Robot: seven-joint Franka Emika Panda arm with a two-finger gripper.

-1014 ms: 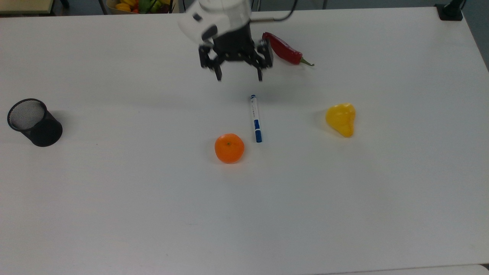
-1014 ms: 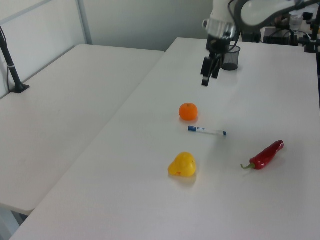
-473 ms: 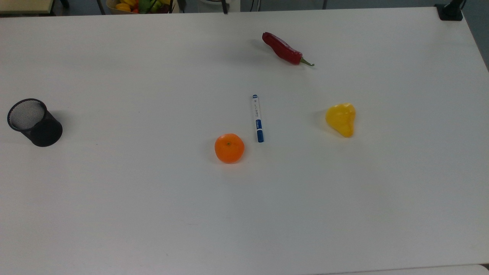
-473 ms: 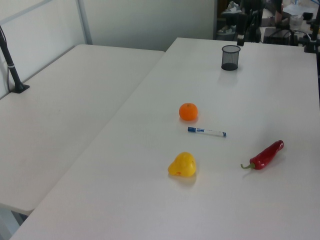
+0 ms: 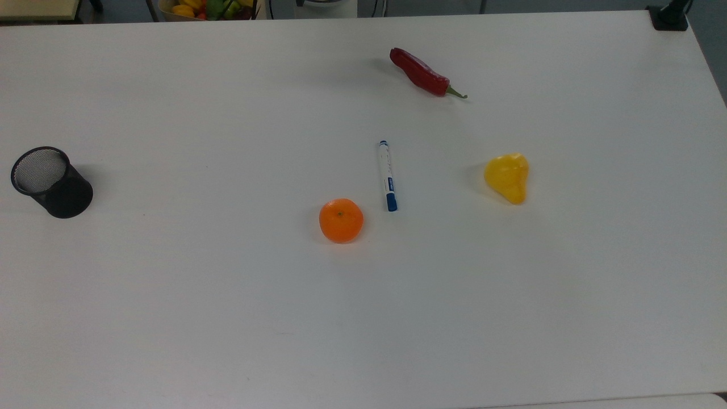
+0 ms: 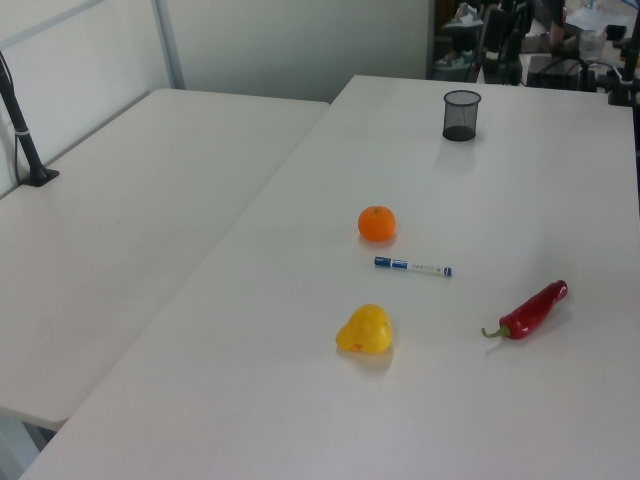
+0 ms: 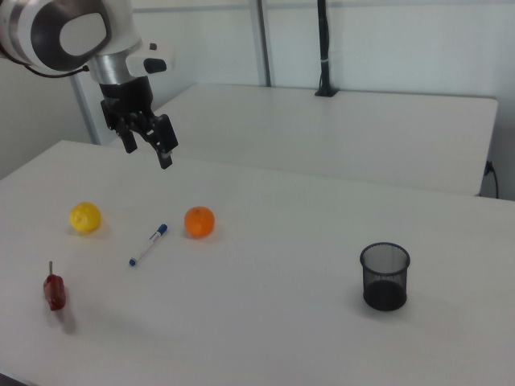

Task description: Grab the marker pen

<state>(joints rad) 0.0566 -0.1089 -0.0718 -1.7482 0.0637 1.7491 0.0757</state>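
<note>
While the gripper point(image 7: 146, 149) hangs high with fingers spread (holding nothing), marker pen point(image 7: 149, 244) flat on table below

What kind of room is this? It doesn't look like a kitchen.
Probably a robotics lab or workshop. A robot arm's gripper hangs above a bare white table set with a marker pen, an orange and a mesh pen cup; cables and equipment crowd the far edge.

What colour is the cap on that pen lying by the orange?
Blue, on the marker pen; the top view shows it best.
</note>
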